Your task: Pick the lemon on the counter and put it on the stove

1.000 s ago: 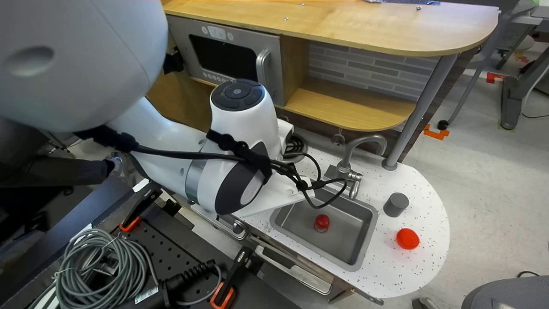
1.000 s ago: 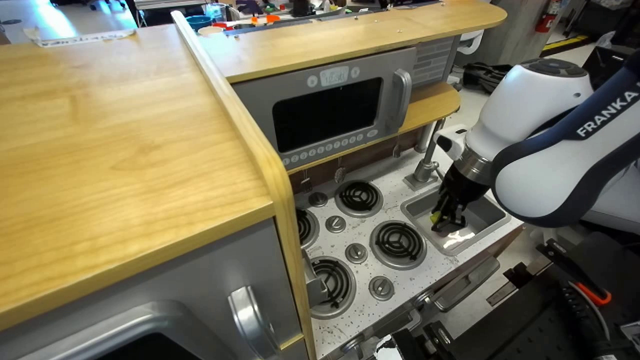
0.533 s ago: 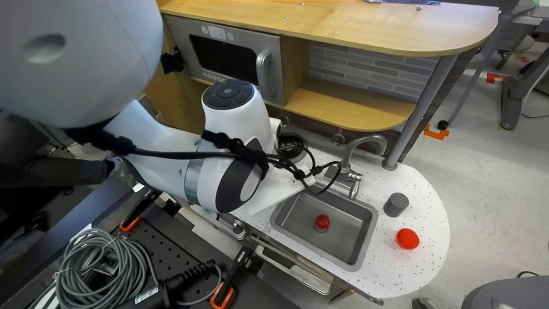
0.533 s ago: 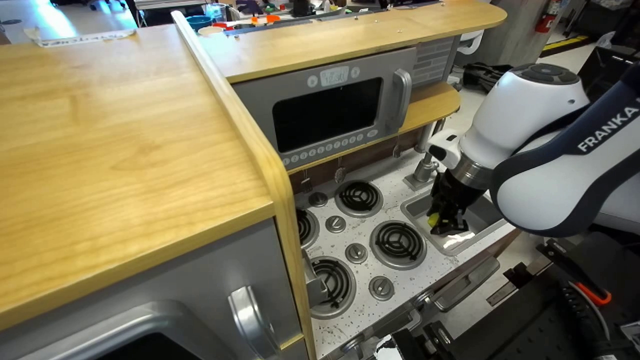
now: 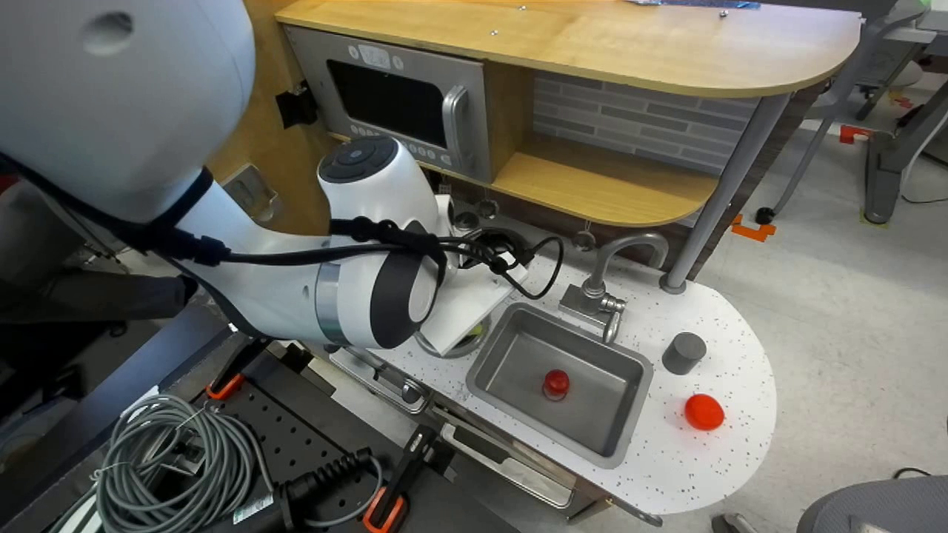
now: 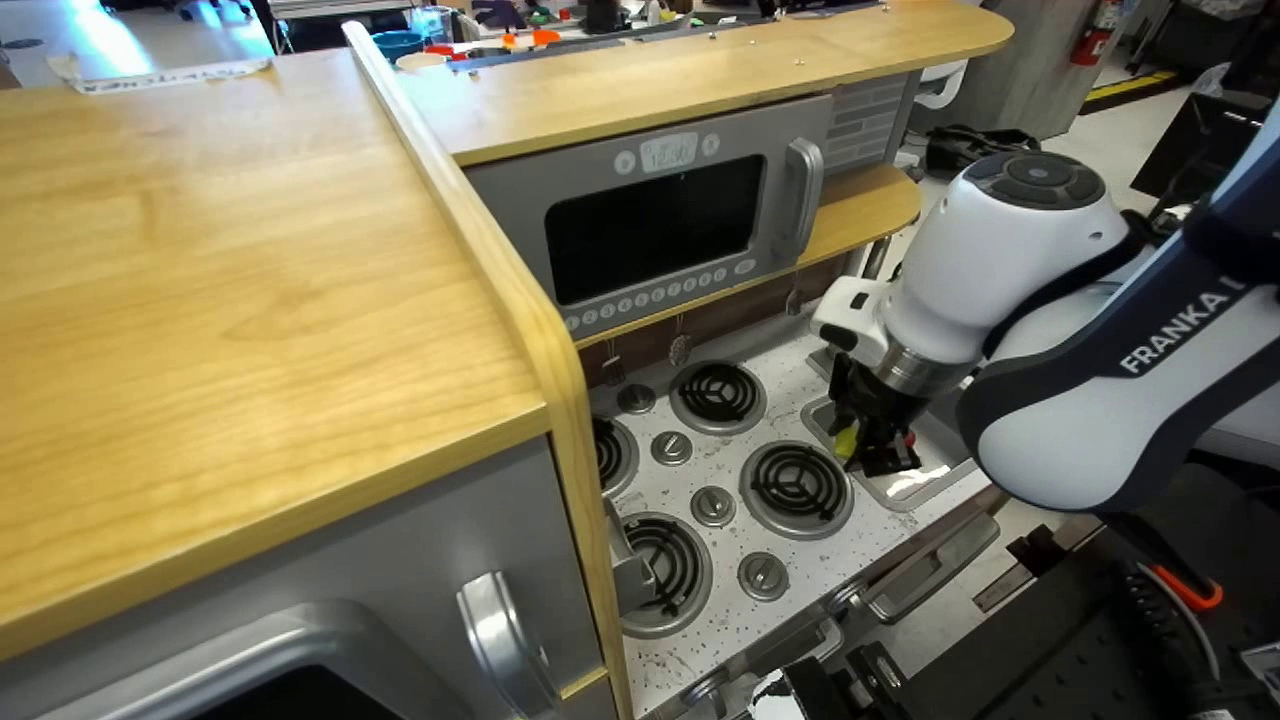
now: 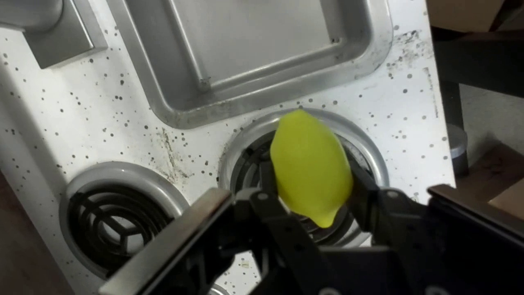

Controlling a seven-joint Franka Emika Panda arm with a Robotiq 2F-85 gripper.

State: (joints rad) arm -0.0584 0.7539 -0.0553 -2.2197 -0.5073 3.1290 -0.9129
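I'm seeing the gripper (image 7: 314, 178) hanging nr the sink (image 7: 245, 104), by the sink-side front burner (image 6: 797, 490) of the stove (image 6: 718, 462); ht's not showing clearly. Front edge of the counter (image 7: 413, 135) is running close by, the microwave (image 6: 655, 225) is boxing in the back, open room's stretching over the other burners (image 6: 718, 397). Gripper's pinching the lemon (image 7: 309, 159) there, spread abt its thickness; fruit's looking yellow-green, smooth, tilted, w/ a nubby tip.
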